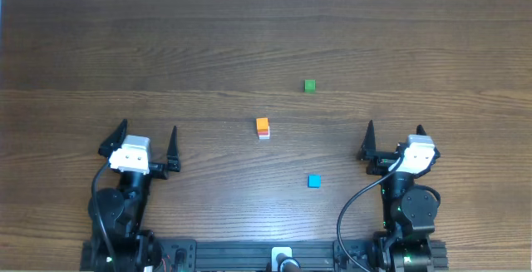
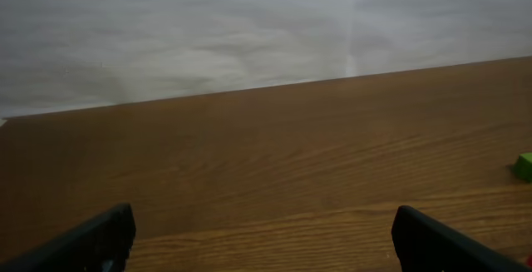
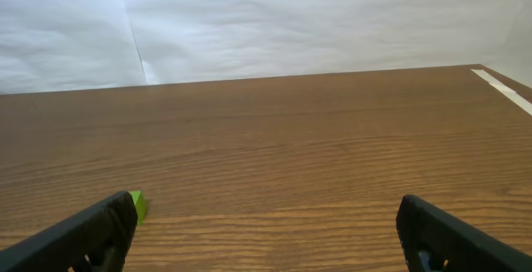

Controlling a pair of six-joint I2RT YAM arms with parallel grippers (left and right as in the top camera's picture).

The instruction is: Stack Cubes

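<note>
Top view: left gripper (image 1: 149, 131) and right gripper (image 1: 395, 131) are sitting near their bases, jaws spread wide, holding nothing. Orange cube (image 1: 263, 124) is resting on red cube atop white cube (image 1: 264, 136) at centre; green cube (image 1: 309, 85) and blue cube (image 1: 313, 181) are lying well apart.
Left wrist view: green cube (image 2: 523, 165) is lying ahead, off to one side.
Right wrist view: likewise (image 3: 138, 205).
Cubes are probably light and rigid; gripping across opposite flat faces is looking best.

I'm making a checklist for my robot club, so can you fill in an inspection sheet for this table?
Surface: brown wooden table, flat.
Job's things: orange cube stacked on a red cube atop a white cube mid-table; green cube and blue cube each alone, apart from the stack.
Clutter: nothing seen.
Tools: left tool and right tool both open, holding nothing, near their bases.
Cables: black cables loop beside each arm.
Surroundings: white wall behind the table.
</note>
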